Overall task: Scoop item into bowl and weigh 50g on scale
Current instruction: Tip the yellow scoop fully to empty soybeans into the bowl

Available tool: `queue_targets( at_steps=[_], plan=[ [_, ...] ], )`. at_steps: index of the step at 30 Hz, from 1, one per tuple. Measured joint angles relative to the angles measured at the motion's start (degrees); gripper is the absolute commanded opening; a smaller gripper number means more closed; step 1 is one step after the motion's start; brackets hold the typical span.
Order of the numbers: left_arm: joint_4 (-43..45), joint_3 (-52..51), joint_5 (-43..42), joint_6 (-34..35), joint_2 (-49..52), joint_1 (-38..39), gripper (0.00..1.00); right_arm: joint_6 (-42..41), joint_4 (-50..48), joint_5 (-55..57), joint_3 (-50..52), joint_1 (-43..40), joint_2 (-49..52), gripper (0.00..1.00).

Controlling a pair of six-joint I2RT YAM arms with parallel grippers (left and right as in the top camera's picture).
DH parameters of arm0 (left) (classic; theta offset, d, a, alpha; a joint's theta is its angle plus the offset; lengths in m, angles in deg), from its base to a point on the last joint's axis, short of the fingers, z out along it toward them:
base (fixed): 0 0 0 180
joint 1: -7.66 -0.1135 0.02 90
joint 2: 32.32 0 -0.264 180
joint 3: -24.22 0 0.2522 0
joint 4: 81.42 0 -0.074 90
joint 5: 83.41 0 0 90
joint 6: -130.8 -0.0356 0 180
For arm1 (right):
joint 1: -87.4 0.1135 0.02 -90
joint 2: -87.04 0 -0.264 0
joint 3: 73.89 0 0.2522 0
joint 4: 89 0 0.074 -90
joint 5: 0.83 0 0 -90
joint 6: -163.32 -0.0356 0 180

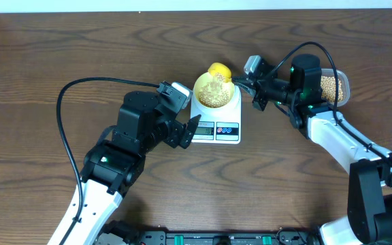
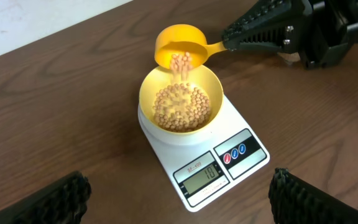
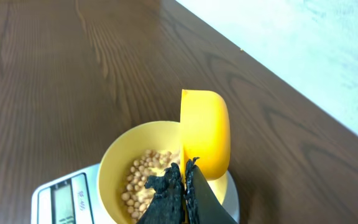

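Observation:
The white scale point(image 1: 230, 129) point(image 2: 241, 162) point(image 3: 48, 199) stands mid-table with the pale yellow-green bowl point(image 1: 201, 85) point(image 2: 148, 93) point(image 3: 114, 162) on it. Beige beans point(image 1: 214, 96) point(image 2: 179, 107) point(image 3: 143, 174) lie in the bowl. My right gripper point(image 1: 245, 86) point(image 3: 185, 180) is shut on the handle of a yellow scoop point(image 1: 219, 71) point(image 2: 178, 45) point(image 3: 205, 134), tilted over the bowl's far rim, beans falling from it. The scale's screen point(image 2: 204, 175) reads 18. My left gripper point(image 1: 189, 129) point(image 2: 179, 199) is open and empty to the left of the scale.
A clear plastic tub point(image 1: 335, 87) holding more beans sits at the right behind my right arm. The right arm point(image 2: 303, 31) reaches in from the right, its cable looping above. The table's far edge meets a white wall.

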Motion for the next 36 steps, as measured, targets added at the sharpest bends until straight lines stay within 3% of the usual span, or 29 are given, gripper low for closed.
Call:
queue_targets(
  at_steps=[14,25,36],
  plan=[
    [0.0,0.0,0.0,0.0,0.0,0.0,0.94,7.52,-0.48,-0.04,0.0,0.0,0.0,0.01],
    [0.0,0.0,0.0,0.0,0.0,0.0,0.94,-5.79,-0.57,-0.09,0.0,-1.53,-4.85,0.01],
    [-0.11,0.0,0.0,0.0,0.0,-0.02,0.94,-14.84,15.34,12.0,0.0,-9.09,-19.04,0.01]
  ],
)
